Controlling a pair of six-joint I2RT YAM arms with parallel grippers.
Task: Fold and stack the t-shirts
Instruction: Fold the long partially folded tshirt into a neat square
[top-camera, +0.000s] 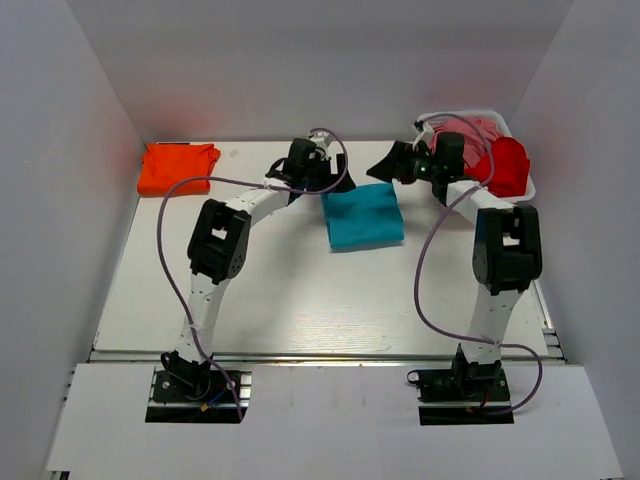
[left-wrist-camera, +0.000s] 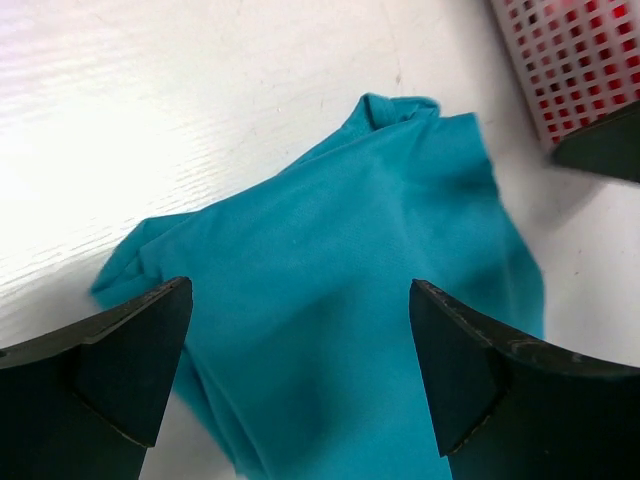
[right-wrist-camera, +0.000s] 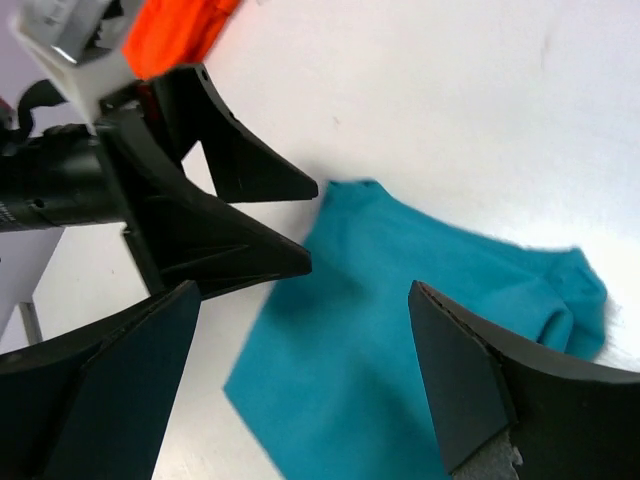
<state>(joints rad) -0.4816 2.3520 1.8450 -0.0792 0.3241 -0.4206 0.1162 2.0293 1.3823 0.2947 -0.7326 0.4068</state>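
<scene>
We see a folded bright orange cloth t-shirt (top-camera: 177, 168) in the white counter's (top-camera: 300, 300) far-left corner. At center, the left gripper (left-wrist-camera: 300, 290) and the right gripper (right-wrist-camera: 303, 290), both spread wide and empty, flank a folded teal cloth t-shirt (top-camera: 365, 216). A red cloth t-shirt (top-camera: 505, 165) drapes over a white perforated plastic basket (top-camera: 470, 112) at far right.

Top camera: high behind my bases, looking down on the whole table (top-camera: 300, 300), both arms in shot. Left wrist camera hangs close over the teal shirt (left-wrist-camera: 350, 300), peering between my fingers (left-wrist-camera: 130, 360) toward the basket (left-wrist-camera: 580, 60). Right wrist camera, just as near, faces back across that shirt at my left gripper (right-wrist-camera: 310, 228). All three views share the shirt.
</scene>
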